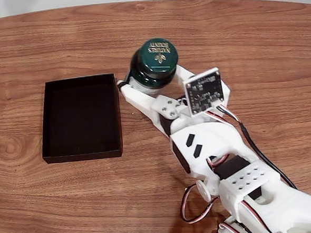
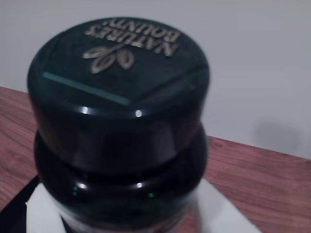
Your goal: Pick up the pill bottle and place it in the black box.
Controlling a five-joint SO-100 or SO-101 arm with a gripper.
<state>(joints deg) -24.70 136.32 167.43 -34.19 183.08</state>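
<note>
**Q:** Two fingers: what state?

**A:** Clamped on the bottle (image 1: 153, 65). In the fixed view the white gripper (image 1: 152, 81) reaches up from the lower right, one finger (image 1: 135, 97) along the bottle's left side, the other along its right side behind the cap. Both meet the glass below the cap.

**Q:** Bottle attitude?

**A:** Cap (image 1: 159, 56) up, facing the fixed camera, gold "Nature's Bounty" print reading upside down. The fixed view does not settle whether the base touches the table (image 1: 71, 201). In the wrist view the bottle (image 2: 119, 145) takes up most of the picture: dark-green cap (image 2: 116, 82) on top, dark-green shoulder below it, a strip of white label at the bottom edge, white finger surfaces low on both sides.

**Q:** Bottle position relative to the box?

**A:** Outside it. In the fixed view the box (image 1: 118, 118) lies flat to the left of the bottle, near but apart; the bottle sits just beyond the box's upper right corner. The box interior reads plain black.

**Q:** Further out?

**A:** A small black circuit board (image 1: 204, 92) is mounted on the wrist, right of the bottle. Behind it, the white arm (image 1: 244, 185) runs to the lower right corner, with red, white and black cables looped beside it. The table is wood-grain brown, with a pale wall (image 2: 262, 58) beyond its far edge.
</note>
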